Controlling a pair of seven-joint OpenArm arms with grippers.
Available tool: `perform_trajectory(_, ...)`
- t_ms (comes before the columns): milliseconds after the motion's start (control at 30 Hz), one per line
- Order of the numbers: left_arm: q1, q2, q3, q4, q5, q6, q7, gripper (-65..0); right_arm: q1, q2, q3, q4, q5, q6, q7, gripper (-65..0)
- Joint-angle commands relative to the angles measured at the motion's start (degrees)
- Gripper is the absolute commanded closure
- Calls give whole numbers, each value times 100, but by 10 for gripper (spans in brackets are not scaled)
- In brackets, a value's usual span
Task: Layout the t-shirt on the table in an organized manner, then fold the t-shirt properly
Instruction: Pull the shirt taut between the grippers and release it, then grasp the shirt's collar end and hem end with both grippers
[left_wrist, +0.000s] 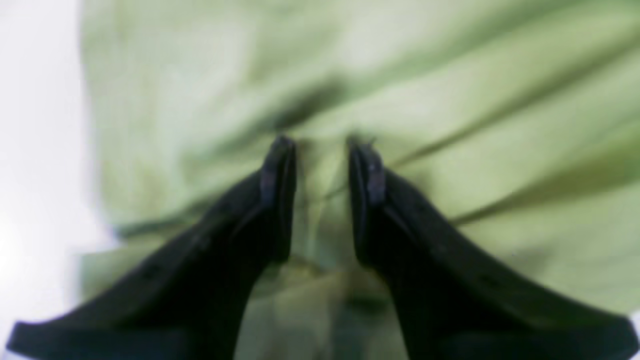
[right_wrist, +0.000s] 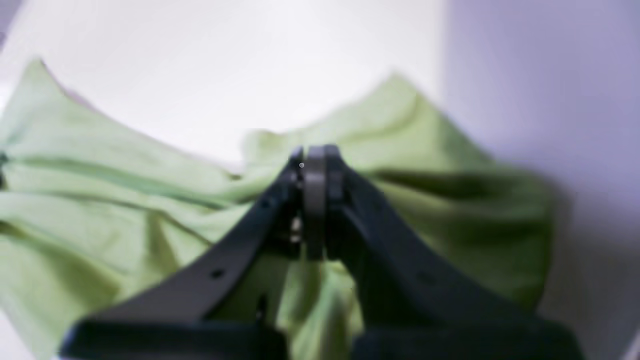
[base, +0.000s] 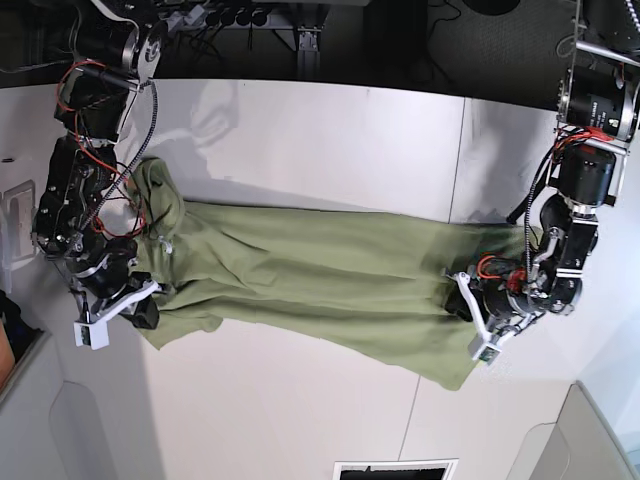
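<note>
We see the t-shirt (base: 310, 280) stretched lengthwise across the middle of the white bench (base: 330, 140), lying between our two arms. In the base view it runs from the bench's left edge almost to the right one, where a thin dark seam (base: 457, 160) crosses the bench top. The cloth is rumpled rather than flat, with long creases along its length, a bunched fold at the left end and a loose corner hanging toward the near edge at the right end.

Our right gripper (right_wrist: 315, 155) sits at the left end of the shirt in the base view (base: 140, 305). Its wrist view shows the jaws pressed fully together, with green cloth rumpled below the tips and folds fanning away on both sides, but they are empty, above the t-shirt (right_wrist: 125, 200). The white bench (right_wrist: 225, 65) shows beyond the cloth.

Our left gripper (left_wrist: 322, 150) is at the other end, near the bench's right edge in the base view (base: 478, 310). Its wrist view shows the two black fingers (left_wrist: 280, 170) held partly apart, with a narrow gap between them, tips down against the t-shirt (left_wrist: 450, 100). A ridge of cloth rises in the gap, and creases run out from the tips. The view is blurred, and we cannot tell whether that ridge is truly gripped or the tips merely press on the fabric. A strip of bare bench (left_wrist: 40, 150) shows along the left of that view.
</note>
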Motion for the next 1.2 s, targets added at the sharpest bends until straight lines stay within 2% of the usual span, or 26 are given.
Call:
perform_trajectory(0, -142, -262, -42, 407, -271, -76, -55, -215, -17, 105, 7, 350, 216, 72, 9, 0)
perform_trajectory(100, 195, -894, -44, 1246, -743, -81, 74, -215, -581, 240, 17, 1193, 688, 116, -223, 0)
perform_trajectory(200, 608, -1423, -140, 1812, -835, -81, 94, -216, -1178, 387, 22, 1895, 911, 109, -306, 0)
perform_trajectory(300, 1099, -1749, -439, 2146, -1014, -85, 177, -216, -1810, 551, 31, 2446, 1086, 111, -437, 0)
perform_trajectory(400, 1628, -1891, -927, 2221, -1043, -105, 195, -216, -2531, 603, 275, 2970, 1143, 114, -457, 0)
perform_trajectory(500, 2203, -1873, -1591, 2218, -1043, -103, 195, -277, -3171, 601, 715, 3314, 1449, 111, -522, 0)
perform_trajectory(567, 2531, -1838, -1963, 2212, -1040, -103, 197, -310, -3442, 601, 986, 3344, 1764, 111, -761, 0)
perform_trajectory(600, 2669, -1821, -2116, 2210, -1040, -103, 195, -315, -3534, 599, 1093, 3342, 1840, 114, -859, -25)
perform_trajectory(700, 2977, -1696, -2465, 2208, -1032, -105, 103, -316, -3786, 601, 1215, 3322, 1956, 109, -896, -276)
perform_trajectory(733, 3040, -1620, -2533, 2197, -1023, -105, 76, -316, -3818, 599, 1200, 3294, 1954, 114, -879, -332)
perform_trajectory(767, 3062, -1532, -2551, 2184, -992, -105, 57, -316, -3814, 601, 1163, 3220, 1937, 111, -881, -361)
perform_trajectory(967, 3021, -861, -2551, 1851, -396, -101, -334, -316, -3530, 601, 568, 2391, 1628, 111, -564, -368)
perform_trajectory(1167, 2859, -422, -2551, 1423, 37, -103, -942, -315, -3016, 597, -297, 1685, 1276, 101, -221, -367)
